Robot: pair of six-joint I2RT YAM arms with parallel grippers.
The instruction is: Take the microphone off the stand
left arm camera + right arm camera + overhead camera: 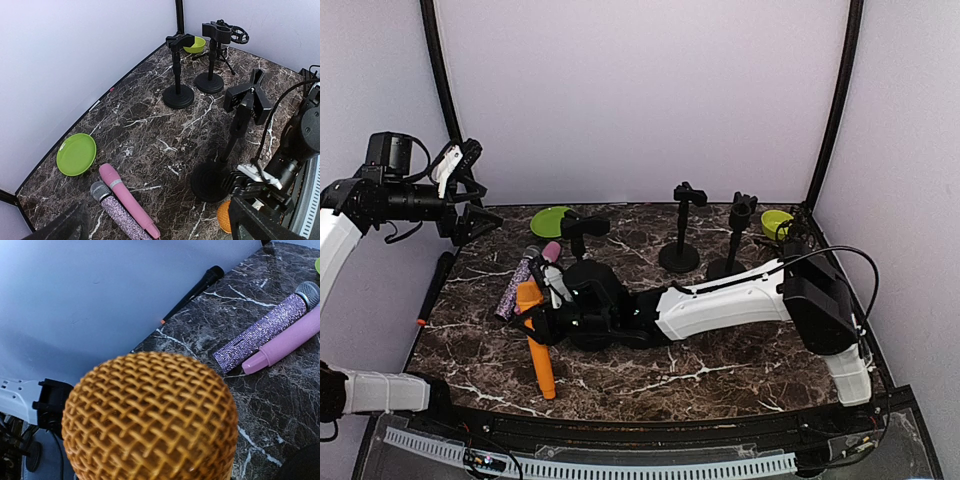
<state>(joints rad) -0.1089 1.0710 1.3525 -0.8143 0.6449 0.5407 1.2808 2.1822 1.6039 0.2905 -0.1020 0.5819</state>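
The orange microphone (536, 340) is off the stand, tilted over the table's front left with its handle pointing down to the front. My right gripper (546, 318) is shut on its body. Its mesh head (150, 420) fills the right wrist view and hides the fingers. Just behind stands the black stand (584, 227), its clip (247, 100) empty and its round base (215, 181) beside the orange head (225, 217). My left gripper (475, 190) hangs open, high over the table's left edge, nothing between its fingers (65, 227).
A pink microphone (127, 200) and a glittery purple one (117, 216) lie side by side near a green plate (76, 153). A black microphone (433, 288) lies along the left edge. Two more stands (679, 240) (735, 245) and a green bowl (776, 222) are at the back right.
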